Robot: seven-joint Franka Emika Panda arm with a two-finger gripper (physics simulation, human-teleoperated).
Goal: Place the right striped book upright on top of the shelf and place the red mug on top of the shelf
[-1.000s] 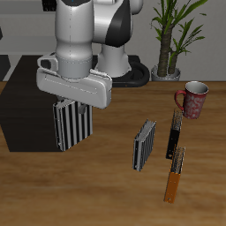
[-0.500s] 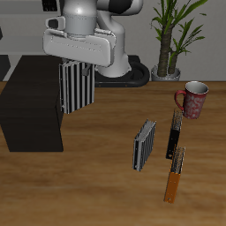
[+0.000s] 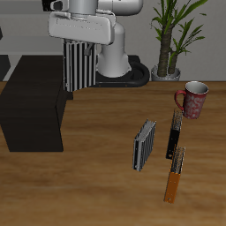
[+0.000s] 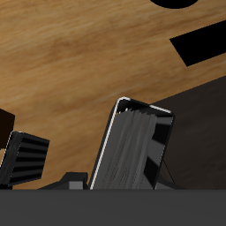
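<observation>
My gripper (image 3: pixel 79 48) is shut on the right striped book (image 3: pixel 79 69), a thin book with bold black-and-white vertical stripes. It hangs upright in the air, just beside the near edge of the black shelf (image 3: pixel 33 101) and above its top level. In the wrist view the book (image 4: pixel 132 146) fills the space between the fingers. The red mug (image 3: pixel 192 100) stands on the table near the plant, far from the gripper.
A greyer striped book (image 3: pixel 145 146) stands mid-table. A thin dark book (image 3: pixel 174 134) and an orange book (image 3: pixel 177 175) stand beside it. A potted plant (image 3: pixel 172 40) is at the back, next to the robot base (image 3: pixel 119 62).
The gripper has risen with the striped book and moved farther back toward the shelf top. Other things have not moved.
</observation>
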